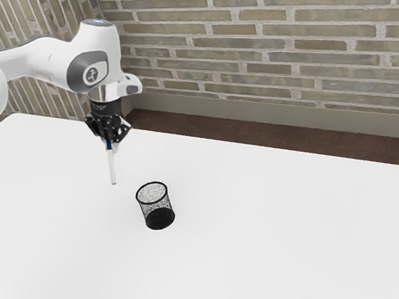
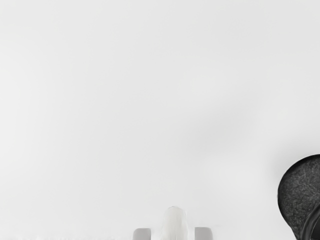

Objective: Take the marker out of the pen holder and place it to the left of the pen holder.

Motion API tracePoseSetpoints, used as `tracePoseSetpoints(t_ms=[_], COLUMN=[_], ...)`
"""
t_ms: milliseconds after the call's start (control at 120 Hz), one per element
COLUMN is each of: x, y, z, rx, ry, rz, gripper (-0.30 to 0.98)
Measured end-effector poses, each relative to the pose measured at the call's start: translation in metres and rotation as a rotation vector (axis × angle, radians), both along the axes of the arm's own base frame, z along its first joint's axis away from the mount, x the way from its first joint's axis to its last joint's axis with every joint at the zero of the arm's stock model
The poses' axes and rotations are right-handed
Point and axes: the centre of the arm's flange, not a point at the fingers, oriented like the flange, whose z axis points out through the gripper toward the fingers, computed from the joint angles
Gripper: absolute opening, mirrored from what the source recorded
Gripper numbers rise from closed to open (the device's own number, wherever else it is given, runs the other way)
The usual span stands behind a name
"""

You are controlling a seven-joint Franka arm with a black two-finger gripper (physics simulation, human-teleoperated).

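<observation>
My gripper point(image 1: 111, 142) is shut on the marker point(image 1: 112, 168), which hangs nearly upright below it, white with a blue part close to the fingers. The marker's lower end is outside the pen holder point(image 1: 156, 204), a black mesh cup standing upright on the exterior view's right of it. In the wrist view the gripper point(image 2: 173, 234) shows two grey fingertips, with the pale end of the marker point(image 2: 174, 224) between them. Part of the dark pen holder point(image 2: 299, 189) is also in that view, off to one side of the gripper.
The white table point(image 1: 278, 234) extends around the pen holder. Behind its far edge stand a brick wall point(image 1: 268, 51) and a strip of brown floor point(image 1: 255, 136).
</observation>
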Motion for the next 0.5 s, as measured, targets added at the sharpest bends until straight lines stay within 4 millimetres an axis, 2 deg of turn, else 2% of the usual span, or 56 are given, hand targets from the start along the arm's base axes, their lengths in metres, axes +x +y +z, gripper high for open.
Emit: tracePoseSetpoints(t_ms=[175,500], x=[0.001,-0.011], y=[0.024,0.042], z=[-0.037,-0.089], rx=[0.054,0.151], ry=[0.084,0.296], rz=[0.01,0.015], gripper=[-0.08,-0.07])
